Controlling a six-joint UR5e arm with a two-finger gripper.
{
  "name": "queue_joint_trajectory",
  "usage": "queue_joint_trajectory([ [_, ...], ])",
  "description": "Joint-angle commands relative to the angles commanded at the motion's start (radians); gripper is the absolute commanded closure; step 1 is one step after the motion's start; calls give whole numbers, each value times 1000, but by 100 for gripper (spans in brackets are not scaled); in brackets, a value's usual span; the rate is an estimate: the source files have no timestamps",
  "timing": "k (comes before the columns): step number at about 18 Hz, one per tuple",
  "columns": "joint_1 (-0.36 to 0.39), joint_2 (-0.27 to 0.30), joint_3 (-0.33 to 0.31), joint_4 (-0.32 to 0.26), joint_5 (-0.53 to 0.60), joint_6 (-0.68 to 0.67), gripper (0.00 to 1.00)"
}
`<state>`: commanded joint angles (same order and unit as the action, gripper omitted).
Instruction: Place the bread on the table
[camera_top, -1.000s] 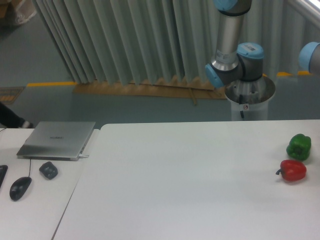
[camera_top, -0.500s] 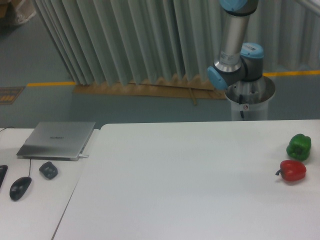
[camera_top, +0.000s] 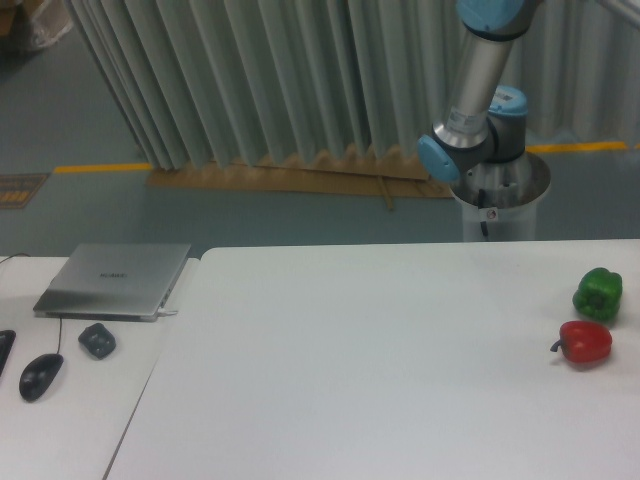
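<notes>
Bread and tool both lie outside the frame, so tool state cannot be told; judged risk is a blind set-down on the bench (camera_top: 380, 360) striking the red pepper (camera_top: 585, 342) or green pepper (camera_top: 598, 293) near its right edge

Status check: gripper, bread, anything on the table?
Gripper out of frame. Bread not in view. Large white table bare in the middle; green pepper and red pepper at right edge.
</notes>
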<state>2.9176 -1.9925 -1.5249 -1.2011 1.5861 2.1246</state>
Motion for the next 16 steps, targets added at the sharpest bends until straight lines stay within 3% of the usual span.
queue_joint_trajectory([
  [6,-6,-15,-14,2,5,-40,0],
  [7,-9,-17,-12,2,11,-43,14],
  [8,-9,-17,-12,2,27,-43,37],
  [9,-11,-17,-8,0,46,-43,53],
  [10,-11,-17,0,-5,57,-41,58],
  [16,-17,4,5,-63,49,-84,64],
])
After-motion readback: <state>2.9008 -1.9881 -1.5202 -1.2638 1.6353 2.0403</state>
